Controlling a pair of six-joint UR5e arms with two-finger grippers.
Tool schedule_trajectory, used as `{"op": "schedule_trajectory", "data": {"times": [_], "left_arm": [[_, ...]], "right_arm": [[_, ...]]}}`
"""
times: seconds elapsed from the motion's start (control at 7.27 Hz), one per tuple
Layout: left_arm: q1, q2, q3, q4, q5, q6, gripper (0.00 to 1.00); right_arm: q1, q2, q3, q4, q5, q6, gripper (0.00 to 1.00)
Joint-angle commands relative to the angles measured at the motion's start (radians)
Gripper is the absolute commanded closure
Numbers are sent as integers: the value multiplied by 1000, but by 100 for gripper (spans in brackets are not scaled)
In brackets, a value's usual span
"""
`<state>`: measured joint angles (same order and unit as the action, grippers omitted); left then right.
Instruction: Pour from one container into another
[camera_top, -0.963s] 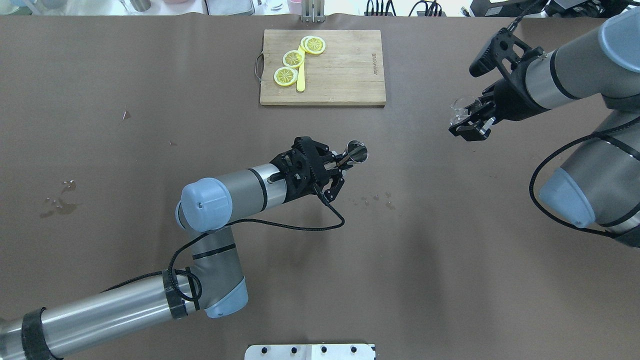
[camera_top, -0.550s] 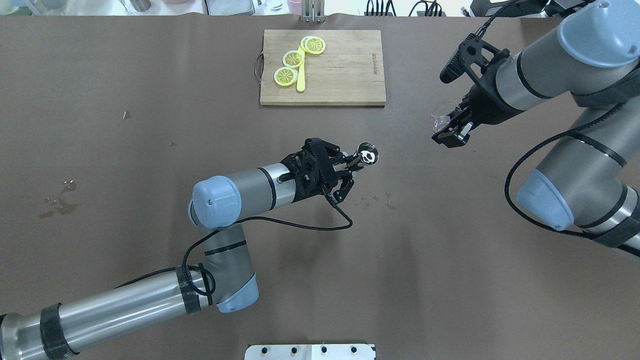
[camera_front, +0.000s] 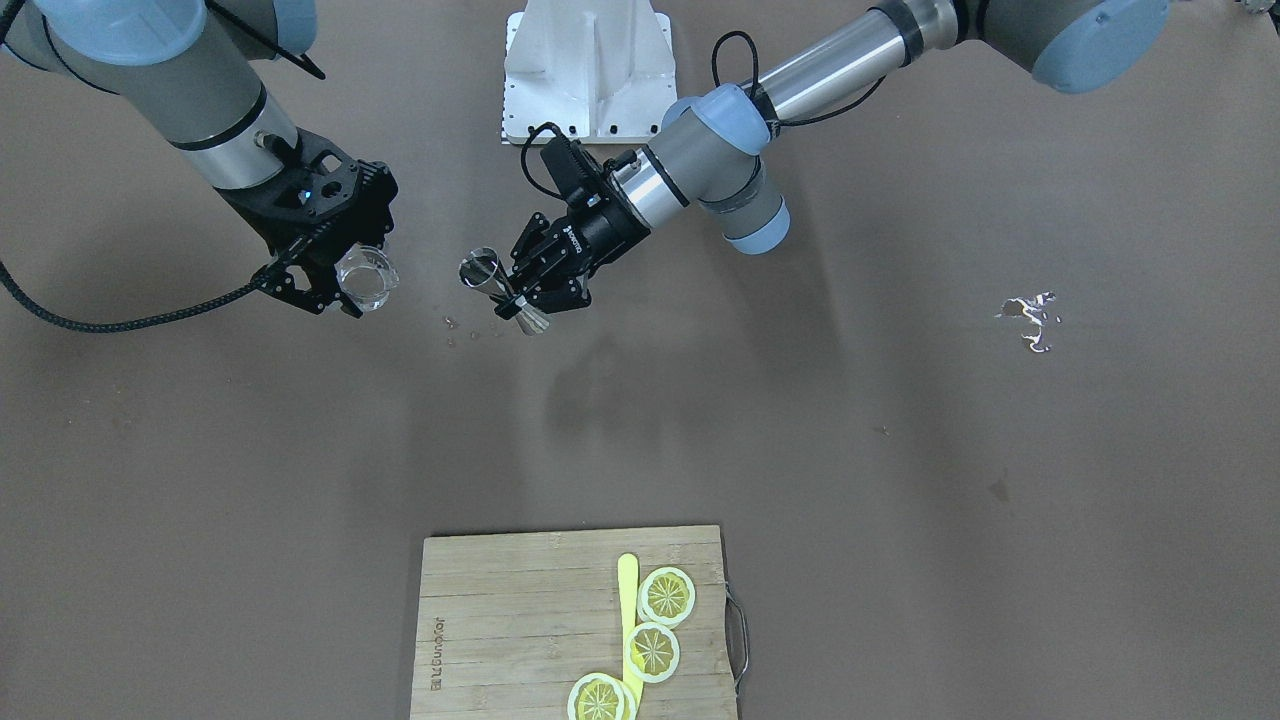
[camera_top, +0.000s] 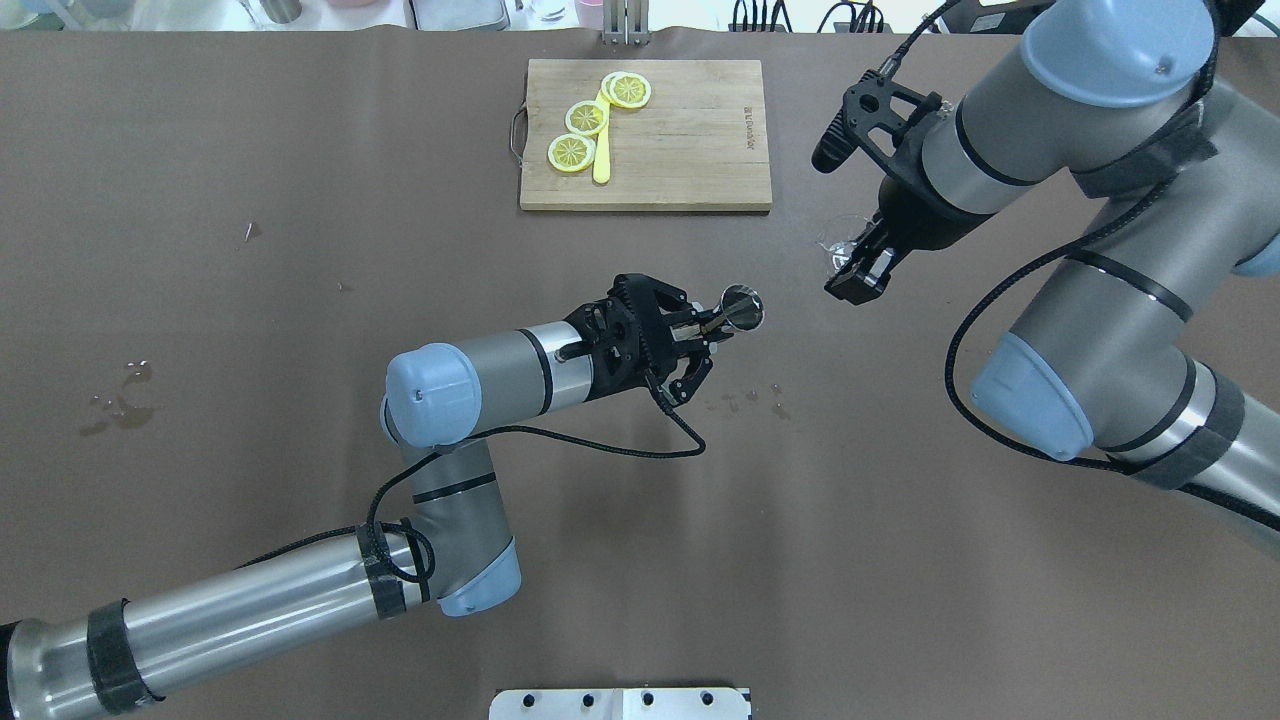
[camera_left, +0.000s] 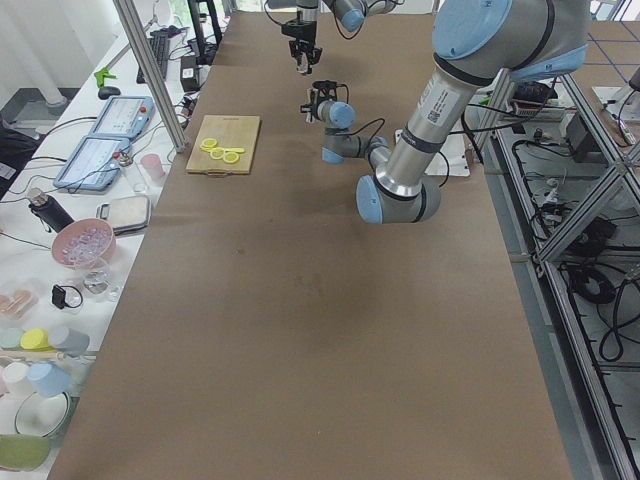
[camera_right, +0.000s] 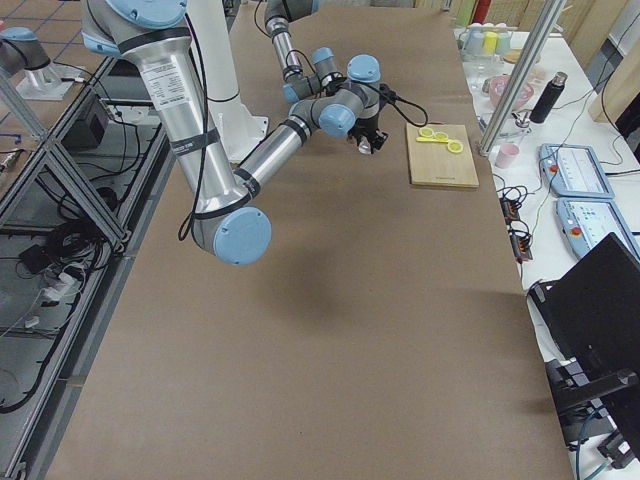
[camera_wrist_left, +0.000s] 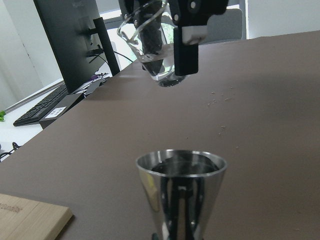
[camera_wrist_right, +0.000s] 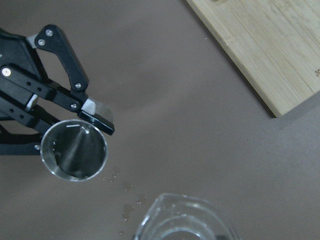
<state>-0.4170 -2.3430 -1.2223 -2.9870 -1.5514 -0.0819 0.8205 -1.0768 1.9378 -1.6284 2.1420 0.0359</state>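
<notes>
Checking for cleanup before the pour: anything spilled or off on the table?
Yes. A wet patch glistens on the table cover at the robot's far left, and small droplets lie near the jigger held in the left end effector. The glass cup in the right end effector looks intact.

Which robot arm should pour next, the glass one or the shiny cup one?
Probably the right: the right gripper holds the glass higher than, and near, the upright metal cup in the left gripper.
</notes>
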Motion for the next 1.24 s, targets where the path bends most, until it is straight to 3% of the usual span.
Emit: {"op": "schedule_trajectory", "data": {"times": [0.0, 1.1], "left_arm": [[-2, -1, 15, -42, 1, -1, 100], [3, -44, 110, -159, 10, -2, 100]], "right_arm": [[-36, 32, 16, -88, -22, -2, 100], [-103, 120, 24, -327, -73, -77, 100]]}}
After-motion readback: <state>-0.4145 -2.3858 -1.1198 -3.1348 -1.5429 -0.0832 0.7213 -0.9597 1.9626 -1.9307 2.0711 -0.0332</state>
